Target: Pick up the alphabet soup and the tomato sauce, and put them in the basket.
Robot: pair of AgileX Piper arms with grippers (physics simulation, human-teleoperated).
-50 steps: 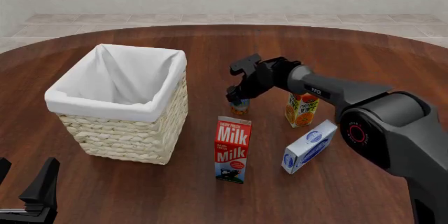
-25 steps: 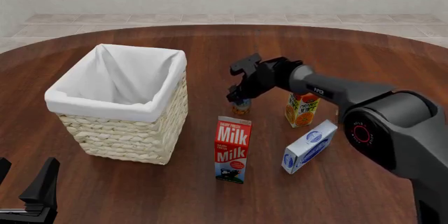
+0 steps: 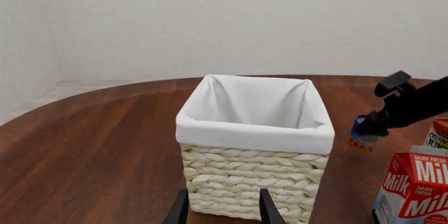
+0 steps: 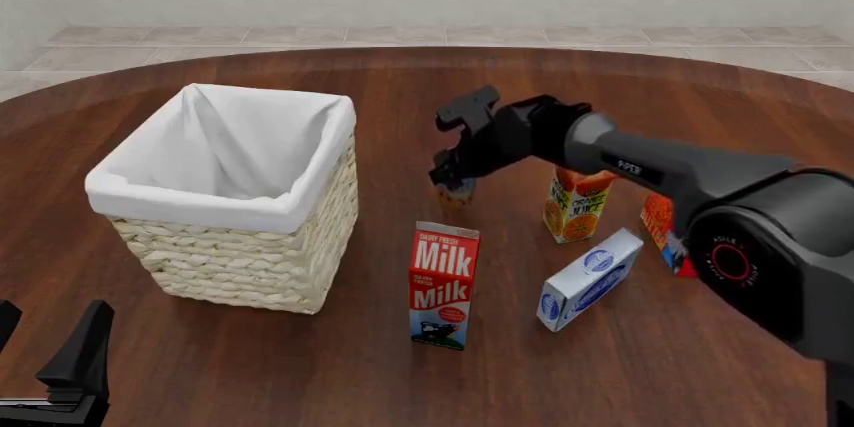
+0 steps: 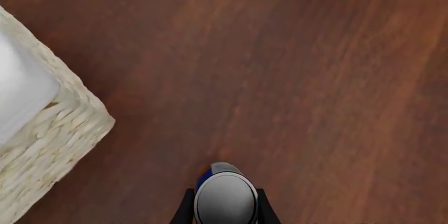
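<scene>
Left gripper (image 4: 54,372): parked low at the near edge of the table (image 4: 267,367), nearer to me than the basket. Fingers (image 3: 269,208) spread apart, nothing between them.

Basket (image 4: 234,247): sat upright on the left part of the table, white liner folded over the rim. I couldn't see anything in it.

Milk carton (image 4: 443,285): stood upright just right of the basket, a bit nearer to me.

Alphabet soup (image 4: 457,191): right of the basket, behind the milk carton, clamped in the right gripper (image 4: 454,179). In the left wrist view it looked lifted clear of the wood.

Right gripper: fingers (image 5: 188,208) were pressed against both sides of the can, silver top facing the wrist camera.

Orange juice carton (image 4: 577,205): upright, further right of the basket.

Blue-and-white box (image 4: 590,278): lying flat right of the milk carton.

Tomato sauce: couldn't make it out for sure.
</scene>
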